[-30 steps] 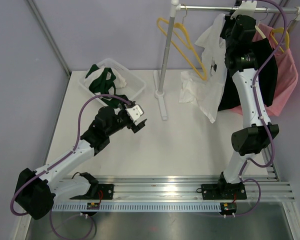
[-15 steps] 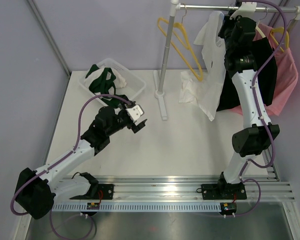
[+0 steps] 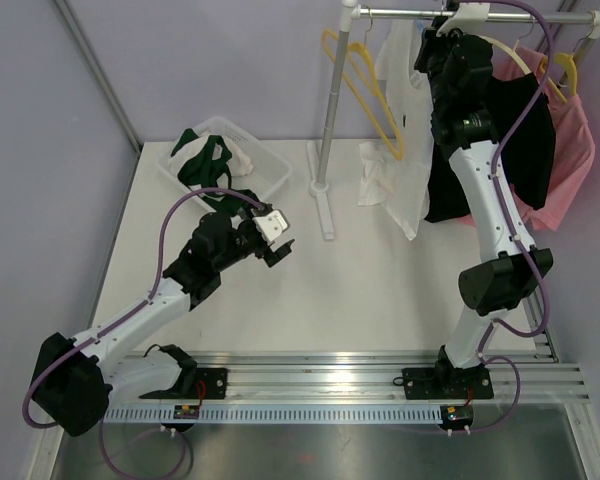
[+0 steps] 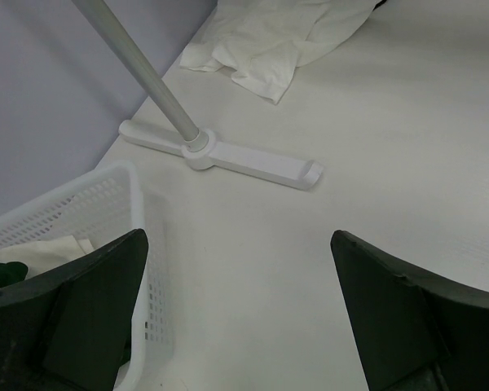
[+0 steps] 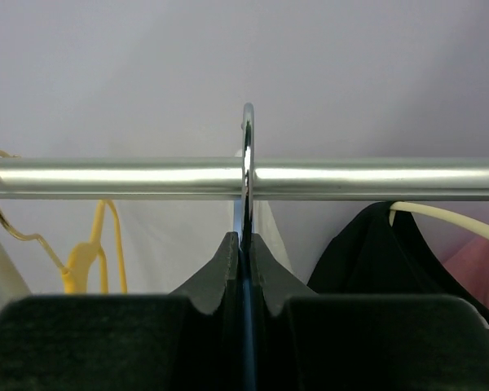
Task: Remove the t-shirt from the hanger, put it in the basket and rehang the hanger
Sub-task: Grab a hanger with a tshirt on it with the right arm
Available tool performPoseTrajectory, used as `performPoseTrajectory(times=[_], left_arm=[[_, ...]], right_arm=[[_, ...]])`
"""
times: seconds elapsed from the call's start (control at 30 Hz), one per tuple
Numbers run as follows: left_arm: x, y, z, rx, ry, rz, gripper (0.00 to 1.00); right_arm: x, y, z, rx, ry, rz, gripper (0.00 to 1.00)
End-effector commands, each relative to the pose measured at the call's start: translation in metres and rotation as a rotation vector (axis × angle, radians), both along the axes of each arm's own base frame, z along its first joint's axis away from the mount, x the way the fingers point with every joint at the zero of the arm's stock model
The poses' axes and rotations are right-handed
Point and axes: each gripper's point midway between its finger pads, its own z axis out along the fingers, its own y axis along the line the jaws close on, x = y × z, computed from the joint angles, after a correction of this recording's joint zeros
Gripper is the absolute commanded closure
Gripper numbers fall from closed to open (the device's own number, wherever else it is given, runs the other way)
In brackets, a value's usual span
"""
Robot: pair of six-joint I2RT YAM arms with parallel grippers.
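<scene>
The right gripper (image 5: pixel 246 246) is clamped tight on the metal hook of the hanger (image 5: pixel 247 155), which loops over the rail (image 5: pixel 106 177). The white t-shirt (image 3: pixel 402 110) hangs below the rail, on that hanger. Well below the rail, the left gripper (image 4: pixel 238 252) is spread wide and holds nothing, beside the basket (image 4: pixel 138 204).
</scene>
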Motion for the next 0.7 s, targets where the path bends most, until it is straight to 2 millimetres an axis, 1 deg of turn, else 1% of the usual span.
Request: performPoseTrajectory(times=[0.0,0.03,0.07,0.13,0.17,0.2,0.23,0.27,0.33,0.37,0.4,0.43,0.47,0.5,0.53,0.57,0.6,0.63,0.67], left_arm=[[0.002,-0.008,0.032,-0.045,-0.068,-0.026,0.01],[0.001,-0.008,0.031,-0.045,-0.068,-0.027,0.01],[0.0,-0.008,0.032,-0.048,-0.069,-0.032,0.01],[-0.001,-0.007,0.035,-0.053,-0.077,-0.032,0.01],[-0.002,-0.007,0.035,-0.055,-0.076,-0.034,0.01],[-0.003,-0.007,0.035,-0.056,-0.074,-0.037,0.01],[-0.004,-0.007,0.037,-0.06,-0.077,-0.038,0.01],[-0.005,-0.007,0.038,-0.062,-0.079,-0.042,0.01],[-0.006,-0.006,0.039,-0.066,-0.079,-0.043,0.01],[-0.006,-0.006,0.041,-0.068,-0.083,-0.041,0.01],[-0.007,-0.006,0.04,-0.069,-0.082,-0.041,0.01],[-0.005,-0.003,0.045,-0.083,-0.085,-0.017,0.01],[-0.002,-0.001,0.046,-0.098,-0.081,0.007,0.01],[0.001,0.001,0.053,-0.126,-0.083,0.034,0.01],[0.005,0.005,0.054,-0.132,-0.083,0.072,0.01],[0.007,0.007,0.056,-0.141,-0.08,0.087,0.01],[0.008,0.009,0.058,-0.149,-0.083,0.102,0.01],[0.009,0.009,0.059,-0.159,-0.075,0.112,0.01],[0.007,0.009,0.06,-0.161,-0.077,0.106,0.01]], right_arm=[[-0.047,-0.006,0.082,0.045,-0.2,0.017,1.0],[-0.049,-0.007,0.078,0.045,-0.172,0.011,1.0],[-0.056,-0.014,0.083,0.059,-0.175,-0.015,1.0],[-0.065,-0.023,0.081,0.073,-0.138,-0.052,1.0],[-0.075,-0.026,0.086,0.076,-0.138,-0.061,1.0],[-0.08,-0.029,0.084,0.079,-0.121,-0.069,1.0],[-0.084,-0.032,0.077,0.075,-0.084,-0.081,1.0],[-0.097,-0.036,0.083,0.081,-0.089,-0.087,1.0],[-0.106,-0.038,0.071,0.082,-0.036,-0.095,1.0],[-0.119,-0.042,0.075,0.084,-0.036,-0.094,1.0],[-0.123,-0.041,0.069,0.08,-0.013,-0.09,1.0],[-0.128,-0.042,0.061,0.07,0.024,-0.088,1.0],[-0.14,-0.044,0.063,0.068,0.027,-0.085,1.0],[-0.143,-0.044,0.05,0.084,0.073,-0.082,1.0],[-0.148,-0.045,0.047,0.088,0.086,-0.086,1.0],[-0.16,-0.048,0.05,0.097,0.083,-0.088,1.0],[-0.162,-0.048,0.038,0.104,0.124,-0.088,1.0],[-0.166,-0.049,0.033,0.109,0.139,-0.086,1.0],[-0.178,-0.05,0.035,0.116,0.133,-0.082,1.0]])
